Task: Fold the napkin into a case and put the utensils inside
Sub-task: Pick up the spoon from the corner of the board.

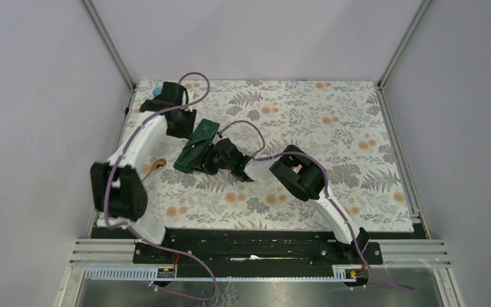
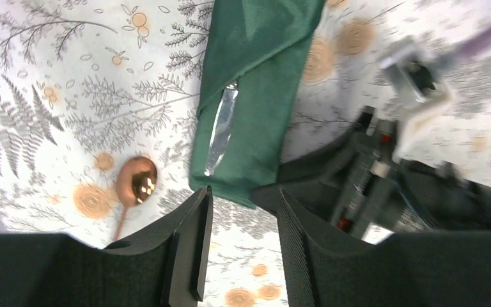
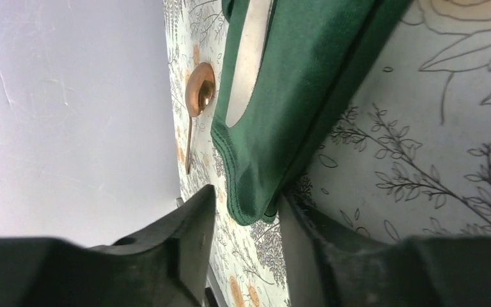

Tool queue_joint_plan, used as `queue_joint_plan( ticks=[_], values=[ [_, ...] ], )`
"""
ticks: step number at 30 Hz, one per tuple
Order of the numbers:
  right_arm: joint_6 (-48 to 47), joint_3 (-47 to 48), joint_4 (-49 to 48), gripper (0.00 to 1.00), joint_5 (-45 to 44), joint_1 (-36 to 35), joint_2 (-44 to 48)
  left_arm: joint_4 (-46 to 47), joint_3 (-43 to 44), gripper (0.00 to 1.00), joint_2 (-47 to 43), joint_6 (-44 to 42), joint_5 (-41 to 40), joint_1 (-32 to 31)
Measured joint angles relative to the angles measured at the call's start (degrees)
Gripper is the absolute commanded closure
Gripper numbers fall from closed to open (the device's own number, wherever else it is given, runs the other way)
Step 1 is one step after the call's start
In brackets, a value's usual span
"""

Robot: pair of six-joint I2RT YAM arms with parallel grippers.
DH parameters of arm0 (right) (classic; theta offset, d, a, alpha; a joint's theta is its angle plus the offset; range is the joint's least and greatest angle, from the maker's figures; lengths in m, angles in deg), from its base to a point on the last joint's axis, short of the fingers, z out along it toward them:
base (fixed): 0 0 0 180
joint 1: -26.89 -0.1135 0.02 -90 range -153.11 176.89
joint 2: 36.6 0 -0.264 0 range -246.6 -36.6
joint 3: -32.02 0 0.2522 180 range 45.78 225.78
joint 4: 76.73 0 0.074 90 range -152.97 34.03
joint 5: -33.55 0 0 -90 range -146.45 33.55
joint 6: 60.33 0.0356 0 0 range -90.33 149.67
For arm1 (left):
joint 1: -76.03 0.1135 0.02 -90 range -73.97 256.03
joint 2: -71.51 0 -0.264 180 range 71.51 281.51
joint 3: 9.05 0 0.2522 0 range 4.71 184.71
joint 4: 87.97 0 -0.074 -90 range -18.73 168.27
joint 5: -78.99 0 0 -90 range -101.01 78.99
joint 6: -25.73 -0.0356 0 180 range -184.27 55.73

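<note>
The dark green napkin (image 1: 195,148) lies folded as a narrow case on the floral cloth. In the left wrist view the case (image 2: 262,83) has a slit with a silvery knife (image 2: 221,131) tucked in it. A copper-tinted spoon (image 2: 135,182) lies on the table beside the case's end; it also shows in the top view (image 1: 160,165). My left gripper (image 2: 240,201) is open and empty, well above the table by the case's back left side. My right gripper (image 3: 243,208) is open, with the case's corner (image 3: 256,192) hanging between its fingers, not pinched. The spoon (image 3: 199,94) and knife (image 3: 248,64) lie beyond.
The floral grey-and-orange table covering (image 1: 332,134) spreads to the right and front. Grey walls and metal frame posts (image 1: 112,48) ring the table. My right gripper's black body (image 2: 371,179) sits close beside the left fingers. A purple cable (image 1: 243,125) loops over each arm.
</note>
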Motion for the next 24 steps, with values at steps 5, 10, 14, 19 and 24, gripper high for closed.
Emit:
queue_joint_plan(
  ticks=[5, 10, 14, 19, 24],
  values=[
    [-2.0, 0.2, 1.8, 0.22, 1.1, -0.1, 1.9, 10.0, -17.2, 0.38, -23.3, 15.6, 5.4, 7.5],
    [-6.6, -1.1, 11.0, 0.14, 1.5, -0.1, 7.4, 11.8, -28.3, 0.23, -39.4, 33.5, 5.4, 24.2],
    [-10.8, -4.6, 16.8, 0.11, 1.0, 0.0, 13.8, 11.4, -35.0, 0.19, -44.7, 47.9, 5.4, 30.9],
    [-17.9, -12.4, 20.9, 0.11, -2.6, 0.2, 26.6, 14.4, -46.8, 0.11, -45.6, 72.8, 4.6, 34.9],
    [-23.8, -17.6, 21.3, 0.11, -6.8, 0.5, 35.5, 18.7, -51.8, 0.11, -36.0, 89.9, 4.2, 35.2]
  ],
)
